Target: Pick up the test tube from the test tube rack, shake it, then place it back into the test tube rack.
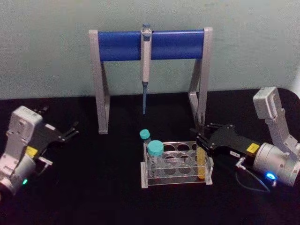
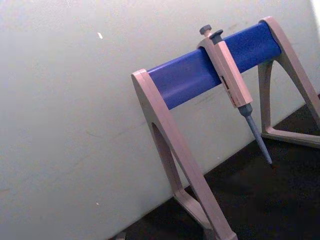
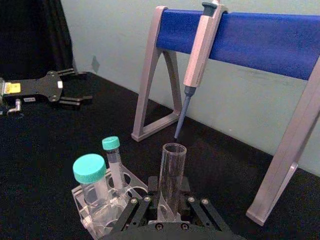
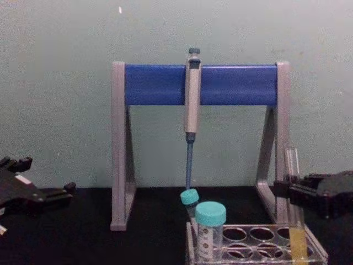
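The test tube (image 1: 201, 164), a long clear tube with yellow liquid low down, stands upright in the right end hole of the clear test tube rack (image 1: 176, 177). My right gripper (image 1: 200, 135) reaches in from the right and is shut on the test tube's upper part. In the right wrist view the fingers (image 3: 192, 202) press both sides of the test tube (image 3: 172, 170). The chest view has the same grip (image 4: 292, 190) on the test tube (image 4: 291, 165) above the rack (image 4: 259, 256). My left gripper (image 1: 72, 132) rests open at the far left.
Two teal-capped tubes (image 1: 155, 149) (image 1: 145, 135) stand at the rack's left end. Behind the rack stands a grey-and-blue stand (image 1: 117, 46) with a pipette (image 1: 146, 61) hanging from its bar. The stand's right leg (image 1: 199, 93) is just behind my right gripper.
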